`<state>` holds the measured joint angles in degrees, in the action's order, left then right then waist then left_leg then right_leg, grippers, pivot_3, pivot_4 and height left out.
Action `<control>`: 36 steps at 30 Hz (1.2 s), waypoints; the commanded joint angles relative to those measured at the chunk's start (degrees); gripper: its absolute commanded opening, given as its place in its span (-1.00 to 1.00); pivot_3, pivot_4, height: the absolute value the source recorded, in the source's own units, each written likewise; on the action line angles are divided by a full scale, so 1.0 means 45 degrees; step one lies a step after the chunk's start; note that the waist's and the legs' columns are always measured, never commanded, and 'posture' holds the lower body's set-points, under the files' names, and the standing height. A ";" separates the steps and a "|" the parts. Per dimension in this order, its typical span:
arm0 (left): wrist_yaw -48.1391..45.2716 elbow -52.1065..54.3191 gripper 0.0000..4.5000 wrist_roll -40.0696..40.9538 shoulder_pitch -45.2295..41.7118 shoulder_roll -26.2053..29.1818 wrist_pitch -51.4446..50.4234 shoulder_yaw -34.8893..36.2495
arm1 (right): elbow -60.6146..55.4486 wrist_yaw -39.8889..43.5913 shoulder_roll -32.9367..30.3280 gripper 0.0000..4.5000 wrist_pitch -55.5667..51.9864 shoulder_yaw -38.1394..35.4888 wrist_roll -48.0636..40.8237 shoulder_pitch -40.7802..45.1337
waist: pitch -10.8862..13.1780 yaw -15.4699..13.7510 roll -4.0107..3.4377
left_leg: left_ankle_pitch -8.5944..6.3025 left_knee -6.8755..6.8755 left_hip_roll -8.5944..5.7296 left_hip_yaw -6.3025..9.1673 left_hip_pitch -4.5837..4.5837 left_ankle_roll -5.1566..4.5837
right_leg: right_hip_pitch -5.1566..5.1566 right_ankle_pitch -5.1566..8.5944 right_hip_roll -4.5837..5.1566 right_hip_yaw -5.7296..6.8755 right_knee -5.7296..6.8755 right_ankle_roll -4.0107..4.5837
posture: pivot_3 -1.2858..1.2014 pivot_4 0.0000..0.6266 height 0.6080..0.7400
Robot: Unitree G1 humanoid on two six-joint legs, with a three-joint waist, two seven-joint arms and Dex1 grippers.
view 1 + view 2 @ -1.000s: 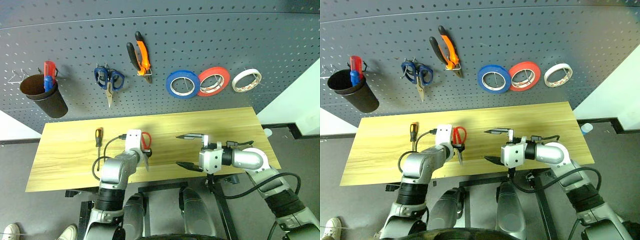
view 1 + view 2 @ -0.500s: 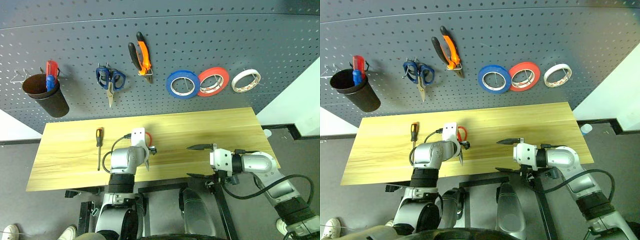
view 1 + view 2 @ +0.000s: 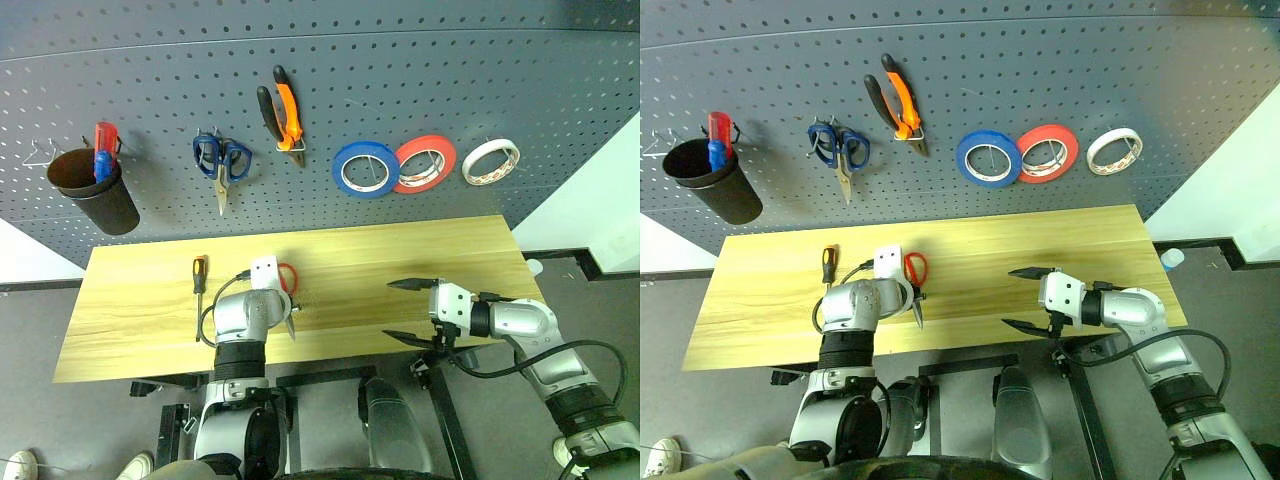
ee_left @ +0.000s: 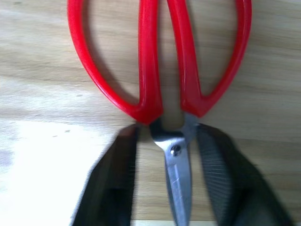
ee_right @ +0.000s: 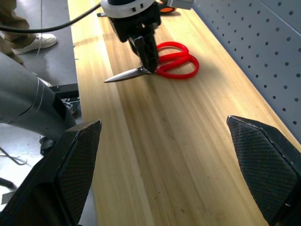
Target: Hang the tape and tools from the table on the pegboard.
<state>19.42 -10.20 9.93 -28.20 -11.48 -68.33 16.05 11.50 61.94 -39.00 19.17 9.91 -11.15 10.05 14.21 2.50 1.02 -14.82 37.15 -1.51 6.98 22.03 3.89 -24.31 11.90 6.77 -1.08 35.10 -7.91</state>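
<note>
Head view first: I see the pegboard already carrying the pliers and the cream tape, hung beside a blue roll and a red roll, with blue scissors and a cup further along. On the bench two tools are left: the screwdriver lying near the far-left part, and the red scissors under my left hand. My right hand hangs spread wide and empty over the front edge, well apart from everything.

Left wrist view: the scissors lie flat on the wood, blades shut, and my two fingers straddle the pivot, one on each side. I cannot tell whether they pinch it yet.

Right wrist view: the left hand is down on the scissors at the joint, handles pointing toward the board.

By my count about half is done; scissors and screwdriver remain to hang.
</note>
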 commanded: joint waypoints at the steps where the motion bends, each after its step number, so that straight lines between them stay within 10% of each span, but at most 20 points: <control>1: 0.0377 -0.0492 -0.76 -0.0014 -0.0348 -0.0724 -0.0275 0.0219 | -0.0073 -0.0159 0.0155 1.00 0.0275 -0.0363 0.0036 0.0189 | -0.0010 -0.0004 0.0000 | 0.0000 0.0000 0.0000 -0.0001 -0.0007 0.0000 | 0.0007 0.0000 0.0000 0.0000 0.0001 0.0000 | -0.03 -0.43 0.89; 14: 0.0431 -0.0319 -0.99 0.0247 -0.0798 -0.0505 -0.0285 0.0148 | -0.0069 -0.0386 0.0512 1.00 0.0217 -0.0323 0.0158 0.0427 | -0.0010 0.0014 0.0007 | -0.0004 -0.0007 0.0001 -0.0006 -0.0131 0.0002 | 0.0146 0.0004 0.0001 0.0001 -0.0029 -0.0006 | -0.02 -0.44 0.89; 24: 0.0480 -0.0159 0.37 -0.0036 -0.1241 -0.0209 -0.1686 -0.0851 | -0.0202 -0.0572 0.0595 1.00 0.0296 -0.0292 0.0319 0.0189 | -0.0007 0.0008 0.0013 | -0.0004 -0.0007 0.0000 -0.0006 -0.0125 0.0003 | 0.0144 0.0004 0.0003 0.0001 -0.0031 -0.0006 | -0.03 -0.44 0.89; 36: 0.0692 -0.0858 0.37 0.0089 -0.1696 -0.0792 -0.2034 -0.0315 | -0.0408 -0.0751 0.0546 1.00 0.0256 -0.0328 0.0367 -0.0078 | -0.0006 0.0026 0.0015 | -0.0004 -0.0008 0.0001 -0.0006 -0.0127 0.0003 | 0.0143 0.0004 0.0002 0.0001 -0.0031 -0.0007 | -0.04 -0.43 0.89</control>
<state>21.79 -13.65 10.52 -32.28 -10.04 -77.07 13.96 11.49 58.84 -36.60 19.62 9.80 -9.23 9.86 14.18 2.62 1.09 -14.84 37.11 -1.51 6.95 21.46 3.90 -23.66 11.93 6.78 -1.08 34.96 -7.94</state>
